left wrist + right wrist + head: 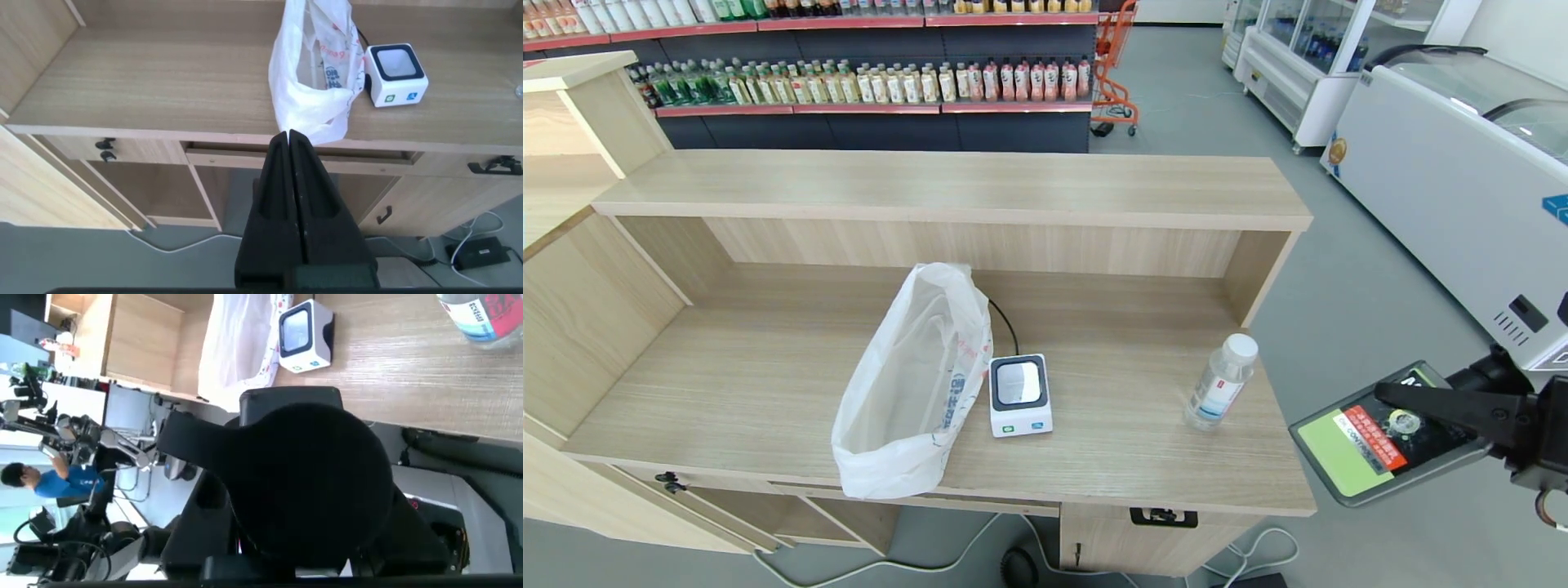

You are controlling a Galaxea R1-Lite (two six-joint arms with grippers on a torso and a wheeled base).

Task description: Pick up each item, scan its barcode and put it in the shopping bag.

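Your left gripper [291, 139]: closed, empty, in front of the light wooden table [727, 384]. On it: white plastic shopping bag [915, 384], white square barcode scanner [1019, 394] just beside, clear white-capped water bottle [1221, 382] upright. Right gripper [1405, 408] clamps a flat dark green-and-red-labelled pack [1339, 453] past the table's right end.

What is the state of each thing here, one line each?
shopping bag: open, on the counter
scanner: face up, beside the bag
water bottle: upright, capped
flat package: gripped by right hand, off the counter
left hand: shut, empty
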